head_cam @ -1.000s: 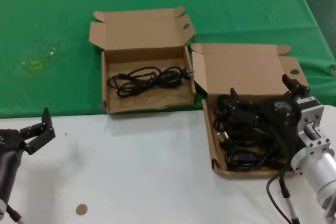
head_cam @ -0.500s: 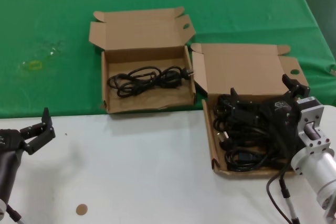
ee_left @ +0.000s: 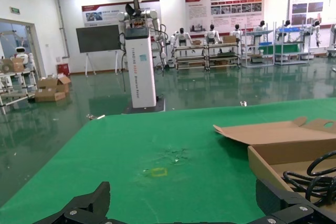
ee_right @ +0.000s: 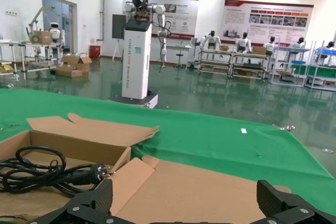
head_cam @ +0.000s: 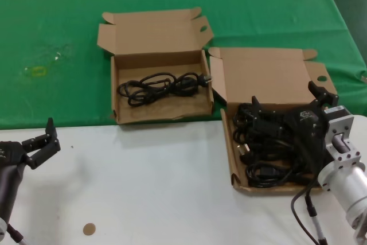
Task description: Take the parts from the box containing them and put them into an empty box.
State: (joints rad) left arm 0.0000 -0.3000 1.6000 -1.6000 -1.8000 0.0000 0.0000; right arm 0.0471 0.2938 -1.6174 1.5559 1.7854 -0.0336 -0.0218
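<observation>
Two open cardboard boxes stood on the bench (head_cam: 149,182), at the line where its white front met the green cloth (head_cam: 57,38). The wide box (head_cam: 269,78) sat at the robot's right, its lid flap raised at the back; a tangled pile of black cords (head_cam: 261,156) filled its tray. The right gripper (head_cam: 287,104) hung low over that pile, fingers (head_cam: 255,105) spread wide, one above the cords and the other near the flap's far edge; whether either finger touched a cord could not be told. The small box (head_cam: 155,38) stood just to the left of the wide box, their near corners almost touching, its flap also raised. One looped cord (head_cam: 160,87) lay flat on its floor, the plug end pointing toward the wide box. The left gripper (head_cam: 41,139) was parked over the white part of the bench at the robot's left, well apart from both boxes, fingers (head_cam: 50,125) open and holding nothing.
</observation>
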